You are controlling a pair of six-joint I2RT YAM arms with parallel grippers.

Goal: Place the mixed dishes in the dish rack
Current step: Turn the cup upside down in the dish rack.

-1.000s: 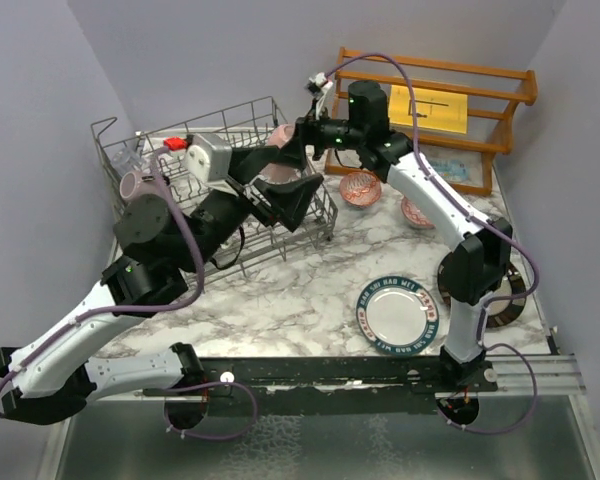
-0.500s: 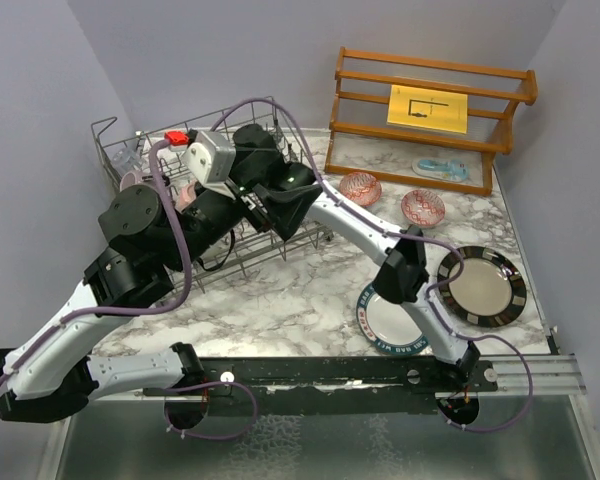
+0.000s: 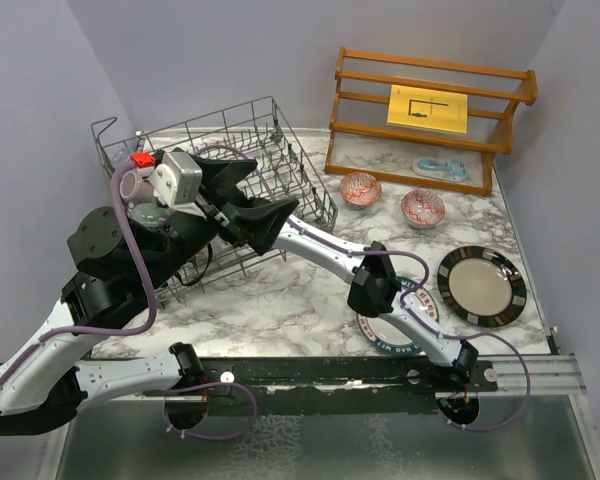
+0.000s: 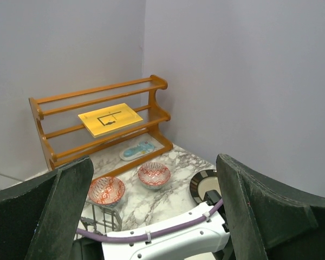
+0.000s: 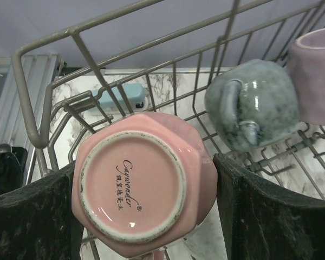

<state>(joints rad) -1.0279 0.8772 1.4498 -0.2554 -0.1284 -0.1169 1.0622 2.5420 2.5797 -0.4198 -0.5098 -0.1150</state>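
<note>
Between the black fingers (image 5: 244, 211) of my right gripper (image 5: 143, 179) sits a pink mug (image 5: 138, 187), base toward the camera, low inside the dish rack (image 5: 43, 49). The jaws are shut on its sides. A grey mug (image 5: 254, 103) and a mauve mug (image 5: 317, 70) lie in the rack beside it. From above, the rack (image 3: 280, 130) and the mauve mug (image 3: 130, 185) show, but my right gripper is hidden under the left arm. My left gripper (image 3: 245, 195) hangs open and empty above the right arm's white link (image 4: 168, 238). Two red-patterned bowls (image 3: 360, 188) (image 3: 423, 208) rest on the marble.
A dark-rimmed beige plate (image 3: 482, 286) lies at the right. The right arm partly covers a blue-rimmed lettered plate (image 3: 388, 338). A wooden shelf (image 3: 430, 100) with a yellow card stands at the back right, with a flat light-blue item (image 3: 435, 167) on the marble inside its base frame.
My right arm swung from the rack's back right corner leftward and down into the rack with the pink mug. The left arm drew back toward the left, its gripper still open.
</note>
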